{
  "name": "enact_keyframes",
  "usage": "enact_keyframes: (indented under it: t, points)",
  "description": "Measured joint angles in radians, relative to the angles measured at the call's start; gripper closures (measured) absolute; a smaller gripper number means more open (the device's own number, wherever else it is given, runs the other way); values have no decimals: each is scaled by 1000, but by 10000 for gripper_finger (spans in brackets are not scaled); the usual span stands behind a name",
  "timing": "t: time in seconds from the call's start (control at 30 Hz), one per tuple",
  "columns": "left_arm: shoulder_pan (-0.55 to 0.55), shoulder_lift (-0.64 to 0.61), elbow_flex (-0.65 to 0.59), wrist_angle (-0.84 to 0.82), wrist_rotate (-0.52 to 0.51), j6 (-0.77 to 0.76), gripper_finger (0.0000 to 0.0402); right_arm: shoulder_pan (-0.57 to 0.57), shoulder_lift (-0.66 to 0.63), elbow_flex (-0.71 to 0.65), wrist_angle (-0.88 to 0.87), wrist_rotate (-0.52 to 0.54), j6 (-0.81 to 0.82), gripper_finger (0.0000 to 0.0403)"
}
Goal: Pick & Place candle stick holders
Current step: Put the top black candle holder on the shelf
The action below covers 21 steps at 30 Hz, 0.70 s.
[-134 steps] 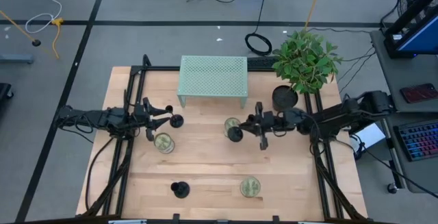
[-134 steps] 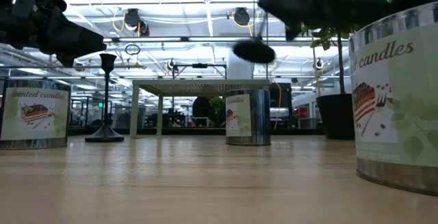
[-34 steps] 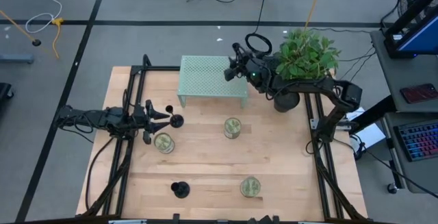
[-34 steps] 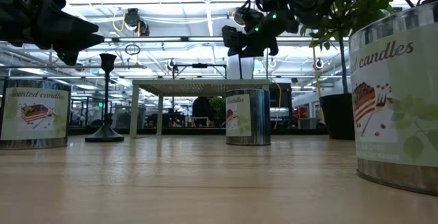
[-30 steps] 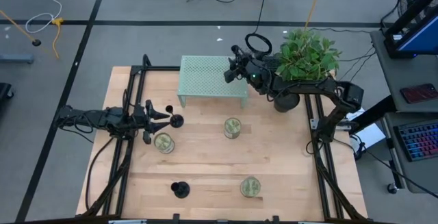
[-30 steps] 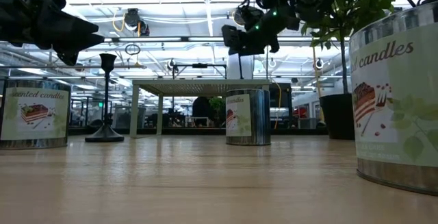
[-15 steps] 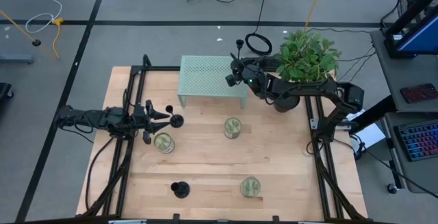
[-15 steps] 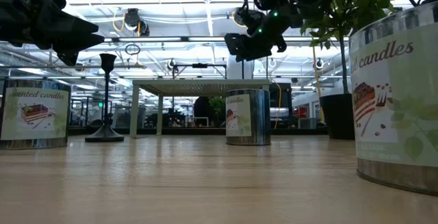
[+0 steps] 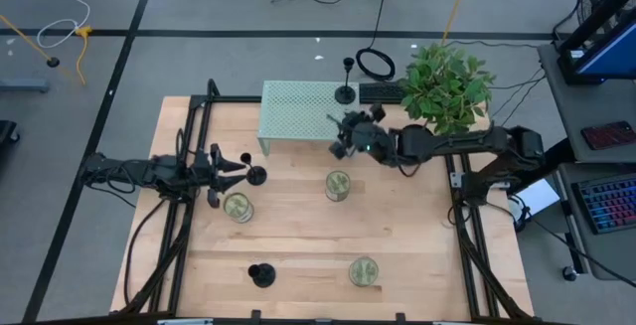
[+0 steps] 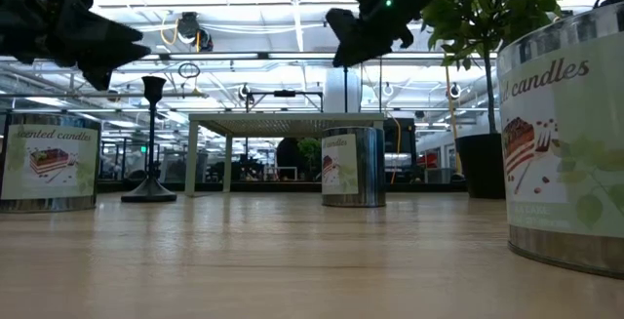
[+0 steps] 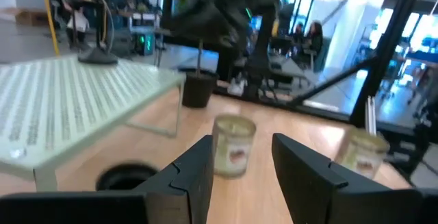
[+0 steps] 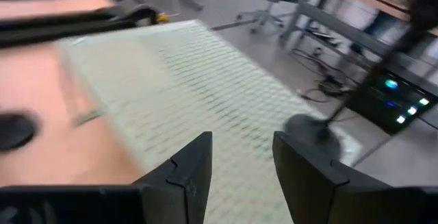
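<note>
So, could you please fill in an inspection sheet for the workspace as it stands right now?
Surface: wooden table with a pale-green mesh shelf at its far edge.
Job's things: one candle stick holder stands on the shelf's right corner; a second candle stick holder stands by the left gripper; a third candle stick holder stands near the front.
Clutter: three candle jars; potted plant.
Grippers: left gripper open, beside the second holder; right gripper open, empty, at the shelf's front edge.
Cables: loose cables on the floor behind the table.
Surroundings: keyboard on a side desk.
</note>
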Motion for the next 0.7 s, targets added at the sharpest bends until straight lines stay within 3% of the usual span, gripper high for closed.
enact_keyframes:
  t: [0.13, 0.43, 0.7]
  points:
    - [0, 0, 0, 31, -16, 42, 250, 85, 2, 0, -15, -1, -1, 258]
    - [0, 0, 9, 13, -155, 83, 250, 221, 1, -21, -17, -1, 28, 258]
    - [0, 67, 171, -69, -192, 196, 250, 265, 2, -50, -16, -1, 103, 258]
